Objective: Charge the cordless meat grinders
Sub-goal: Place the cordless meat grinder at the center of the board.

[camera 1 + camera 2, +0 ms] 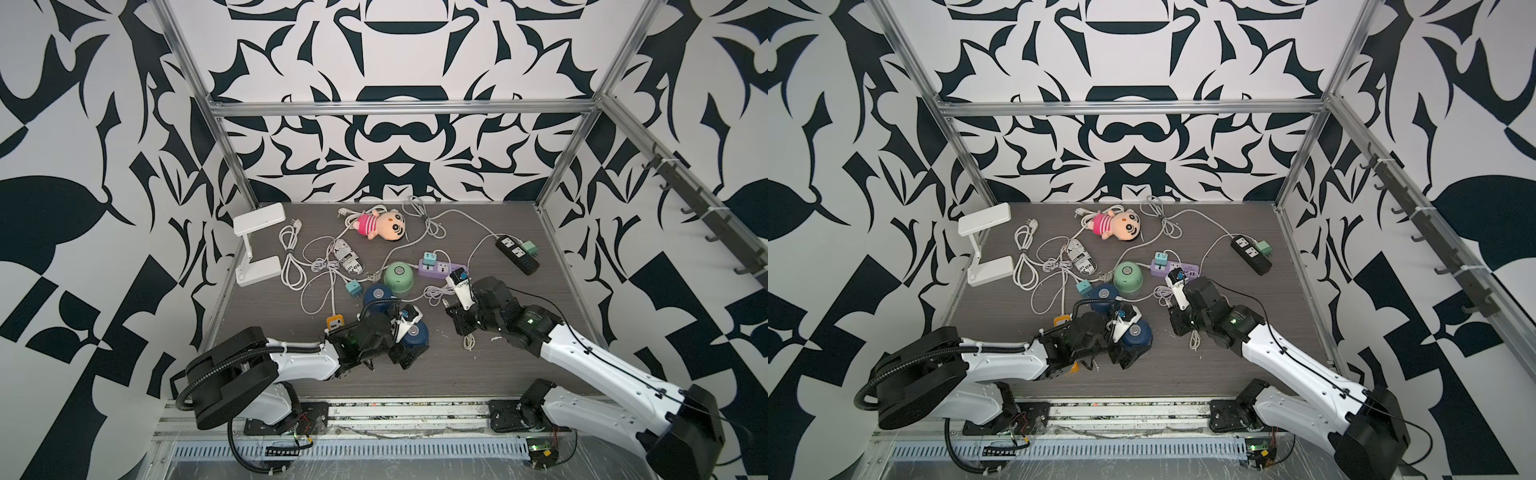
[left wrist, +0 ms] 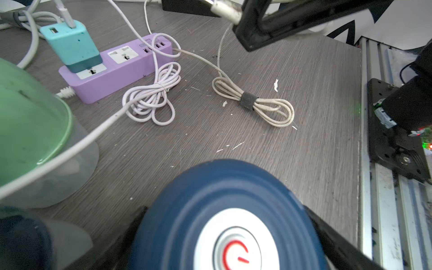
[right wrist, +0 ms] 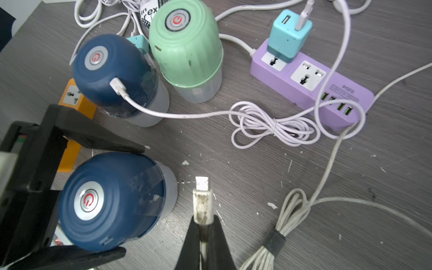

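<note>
Three cordless meat grinders stand upright mid-table. The near dark blue grinder [image 1: 419, 336] [image 3: 112, 201] sits between the jaws of my left gripper [image 1: 409, 336], which is open, with a finger on each side of the dome. The far dark blue grinder [image 1: 377, 294] [image 3: 105, 70] has a white cable plugged into its side. Beside it is the mint green grinder [image 1: 397, 275] [image 3: 184, 44]. My right gripper [image 3: 203, 224] is shut on a grubby white cable plug [image 3: 202, 201], which hangs well above the table, a little apart from the near blue grinder's clear cup.
A purple power strip [image 1: 440, 268] carries a teal adapter [image 3: 288, 37]. An orange strip [image 3: 72, 93] lies behind the left gripper, and a black strip [image 1: 517, 253] sits far right. Coiled white cables [image 3: 273, 126], a plush doll [image 1: 380, 224] and a white lamp [image 1: 257, 245] crowd the back.
</note>
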### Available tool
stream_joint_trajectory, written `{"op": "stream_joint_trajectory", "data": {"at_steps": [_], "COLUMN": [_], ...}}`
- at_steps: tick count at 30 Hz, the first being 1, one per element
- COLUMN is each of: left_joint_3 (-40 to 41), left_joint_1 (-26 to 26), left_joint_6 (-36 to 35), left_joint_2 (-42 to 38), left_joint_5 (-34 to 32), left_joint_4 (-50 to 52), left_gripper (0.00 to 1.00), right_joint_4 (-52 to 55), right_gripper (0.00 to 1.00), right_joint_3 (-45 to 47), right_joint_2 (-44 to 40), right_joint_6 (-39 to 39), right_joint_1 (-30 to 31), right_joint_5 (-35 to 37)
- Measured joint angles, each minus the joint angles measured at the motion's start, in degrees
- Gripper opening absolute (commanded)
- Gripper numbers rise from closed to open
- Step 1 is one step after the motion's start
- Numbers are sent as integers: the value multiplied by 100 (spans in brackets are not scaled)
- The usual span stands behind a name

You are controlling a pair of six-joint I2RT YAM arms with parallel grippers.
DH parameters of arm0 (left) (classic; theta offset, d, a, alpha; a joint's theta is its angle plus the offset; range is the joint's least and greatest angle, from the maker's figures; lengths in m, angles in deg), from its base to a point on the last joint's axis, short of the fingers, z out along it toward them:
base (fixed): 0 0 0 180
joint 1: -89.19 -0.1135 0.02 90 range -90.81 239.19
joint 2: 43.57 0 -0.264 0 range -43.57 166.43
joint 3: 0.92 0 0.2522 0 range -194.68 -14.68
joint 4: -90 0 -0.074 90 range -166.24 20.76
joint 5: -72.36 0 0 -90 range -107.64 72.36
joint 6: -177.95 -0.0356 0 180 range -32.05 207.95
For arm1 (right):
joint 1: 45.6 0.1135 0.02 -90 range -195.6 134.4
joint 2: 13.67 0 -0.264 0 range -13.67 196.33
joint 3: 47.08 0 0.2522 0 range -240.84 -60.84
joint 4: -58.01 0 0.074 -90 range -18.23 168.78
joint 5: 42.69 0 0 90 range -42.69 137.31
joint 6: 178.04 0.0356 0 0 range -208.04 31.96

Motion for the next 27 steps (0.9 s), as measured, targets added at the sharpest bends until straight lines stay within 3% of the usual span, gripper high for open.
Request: {"op": "stream_joint_trajectory", "data": {"at_steps": [12, 27], "left_joint_3": [273, 74], "left_joint_1": [341, 376], "left_joint_6": [68, 107], "left_joint_2": [479, 557], "left_joint_5": [-498, -758], "left_joint_4": [-1178, -927], "left_gripper": [99, 99], "right_joint_4": [-52, -190], "right_gripper": [0, 0], "right_joint_3": [39, 55], "right_joint_2": [247, 315], "right_joint_6": [22, 44], "right_joint_1": [0, 0], "right_joint_5": [42, 42]}}
